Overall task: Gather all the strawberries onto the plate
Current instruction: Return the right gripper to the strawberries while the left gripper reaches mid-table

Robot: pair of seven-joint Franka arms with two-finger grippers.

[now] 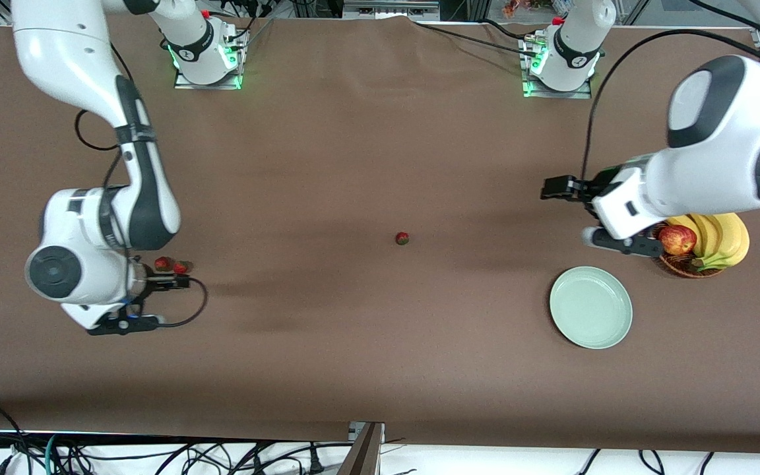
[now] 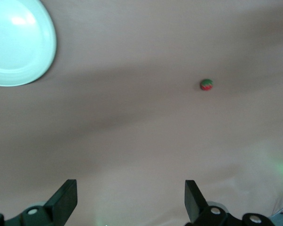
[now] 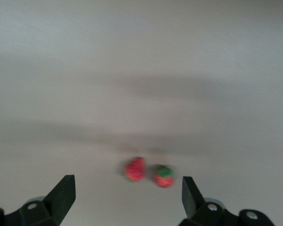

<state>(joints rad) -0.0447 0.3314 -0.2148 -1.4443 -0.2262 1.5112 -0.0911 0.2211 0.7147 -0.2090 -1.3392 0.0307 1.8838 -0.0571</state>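
Three strawberries lie on the brown table. Two of them (image 1: pixel 162 263) (image 1: pixel 181 267) sit side by side toward the right arm's end. My right gripper (image 1: pixel 146 293) hovers just beside them, open and empty. In the right wrist view the pair (image 3: pixel 135 169) (image 3: pixel 164 176) lies between and just ahead of the open fingertips of the right gripper (image 3: pixel 127 193). The third strawberry (image 1: pixel 402 238) (image 2: pixel 206 84) lies alone mid-table. The mint-green plate (image 1: pixel 591 307) (image 2: pixel 19 42) is empty, toward the left arm's end. My left gripper (image 1: pixel 607 218) (image 2: pixel 130 197) is open and empty, up over the table beside the plate.
A brown wicker basket (image 1: pixel 687 269) with a red apple (image 1: pixel 677 239) and bananas (image 1: pixel 723 241) stands beside the plate, partly under the left arm. A black cable (image 1: pixel 195 307) loops by the right gripper.
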